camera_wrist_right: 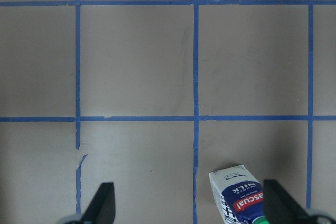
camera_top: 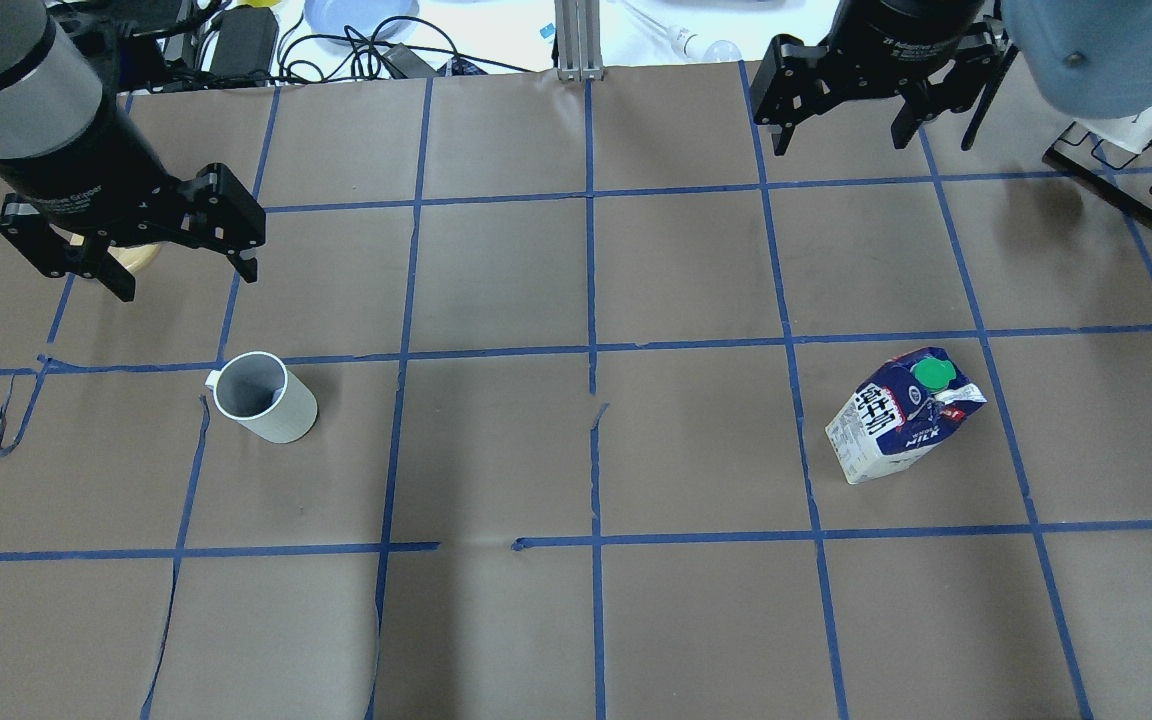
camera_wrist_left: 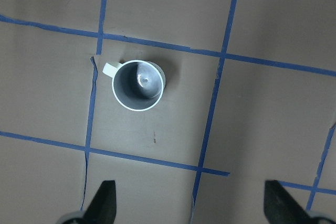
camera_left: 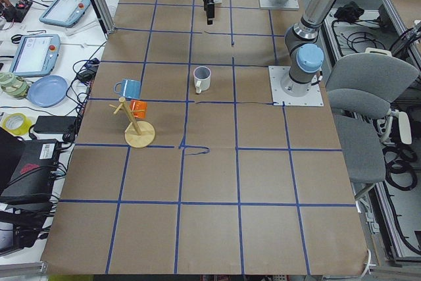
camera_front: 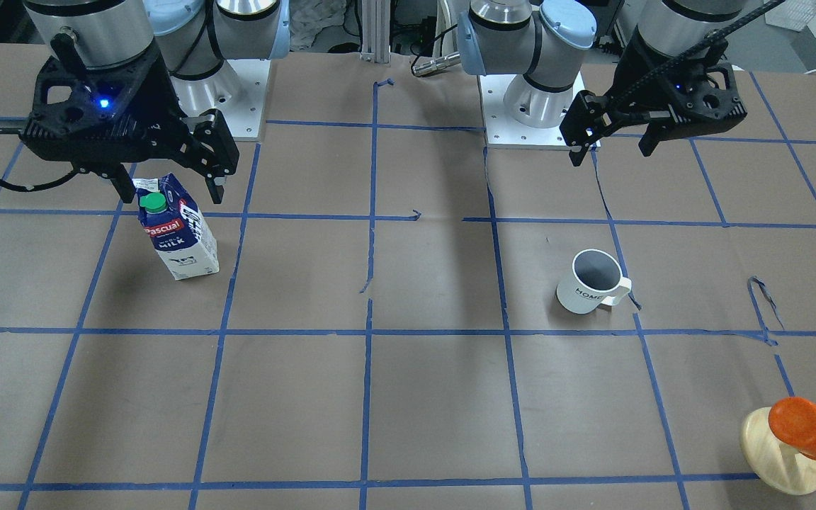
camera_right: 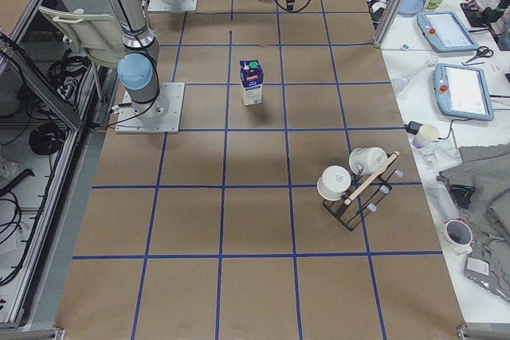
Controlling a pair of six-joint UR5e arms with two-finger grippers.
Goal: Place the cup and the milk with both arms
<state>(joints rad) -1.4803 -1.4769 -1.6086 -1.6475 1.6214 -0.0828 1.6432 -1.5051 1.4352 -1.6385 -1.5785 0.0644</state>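
The white cup (camera_front: 588,283) with a dark grey inside stands upright on the brown table, handle to its side; it also shows in the overhead view (camera_top: 261,398) and the left wrist view (camera_wrist_left: 138,85). My left gripper (camera_top: 188,280) hangs open and empty above the table, apart from the cup, on its far side. The dark-blue and white milk carton (camera_front: 180,230) with a green cap stands upright, also in the overhead view (camera_top: 901,415) and at the bottom edge of the right wrist view (camera_wrist_right: 239,195). My right gripper (camera_top: 841,143) hangs open and empty, high above and beyond the milk.
An orange cup on a cream wooden stand (camera_front: 801,439) sits at the table's far edge on my left side, with a blue mug (camera_left: 128,88) beside it. A black rack with white cups (camera_right: 355,181) stands on my right side. Blue tape lines grid the table.
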